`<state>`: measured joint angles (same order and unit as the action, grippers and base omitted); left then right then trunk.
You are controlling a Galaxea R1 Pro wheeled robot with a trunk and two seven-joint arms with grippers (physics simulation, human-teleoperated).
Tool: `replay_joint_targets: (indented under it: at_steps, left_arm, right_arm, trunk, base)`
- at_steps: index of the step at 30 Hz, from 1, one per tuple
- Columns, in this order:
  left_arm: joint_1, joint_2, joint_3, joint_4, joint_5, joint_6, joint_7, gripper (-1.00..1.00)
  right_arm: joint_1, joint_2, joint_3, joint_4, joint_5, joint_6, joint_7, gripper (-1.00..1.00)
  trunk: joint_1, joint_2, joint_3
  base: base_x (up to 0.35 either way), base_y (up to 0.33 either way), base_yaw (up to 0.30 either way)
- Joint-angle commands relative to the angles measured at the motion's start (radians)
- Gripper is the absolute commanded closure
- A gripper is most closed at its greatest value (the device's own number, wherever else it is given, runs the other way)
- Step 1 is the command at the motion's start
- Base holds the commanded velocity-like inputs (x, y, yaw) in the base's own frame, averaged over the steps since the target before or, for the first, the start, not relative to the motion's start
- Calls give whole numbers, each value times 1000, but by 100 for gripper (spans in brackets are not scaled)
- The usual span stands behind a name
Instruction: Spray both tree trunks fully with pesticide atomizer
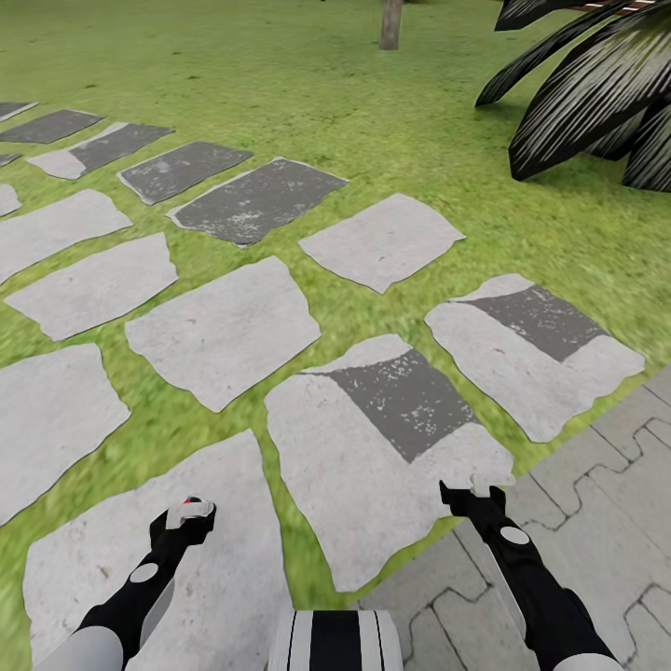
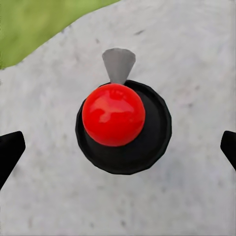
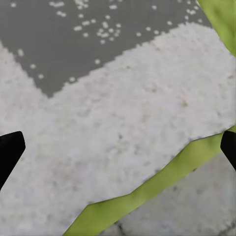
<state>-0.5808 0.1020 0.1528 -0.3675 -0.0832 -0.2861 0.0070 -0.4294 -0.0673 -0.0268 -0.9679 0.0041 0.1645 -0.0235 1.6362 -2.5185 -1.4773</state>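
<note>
Early stage: the atomizer (image 2: 123, 125), red-capped, stands on a stepping stone (image 2: 187, 59) at frame centre beneath the spread, empty left tool (image 2: 118, 147). The right tool (image 3: 118, 147), also spread, holds nothing. One tree trunk (image 1: 390, 23) shows at the upper edge, unsprayed as far as visible; grasping and spraying both remain.

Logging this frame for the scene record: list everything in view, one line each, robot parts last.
Lawn: one, green, around and beyond the stones.
Stepping stones: many, pale grey, some dark-grey patched, across the lawn.
Paving: one area, grey interlocking blocks, lower right.
Tree trunk: one, grey-brown, top edge, far off.
Palm fronds: one cluster, near-black, upper right.
Atomizer: one, black body, red ball top, grey nozzle, on a pale stone beneath the left gripper.
Left gripper: black, open.
Right gripper: black, open, over the stone's edge near the paving.
</note>
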Motion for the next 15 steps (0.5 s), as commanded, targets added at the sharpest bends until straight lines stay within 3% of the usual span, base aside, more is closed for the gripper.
replay_joint_targets:
  at_steps: [1,15]
  left_arm:
    - [-1,-1,5,1,-9,-4,1,-100]
    - [-1,-1,5,0,-9,-5,1,-100]
  right_arm:
    - [0,0,1,-2,0,6,-3,-100]
    - [0,0,1,0,0,6,-2,-100]
  trunk:
    - [0,0,-1]
    - [0,0,-1]
  base:
    - [0,0,0]
    - [0,0,0]
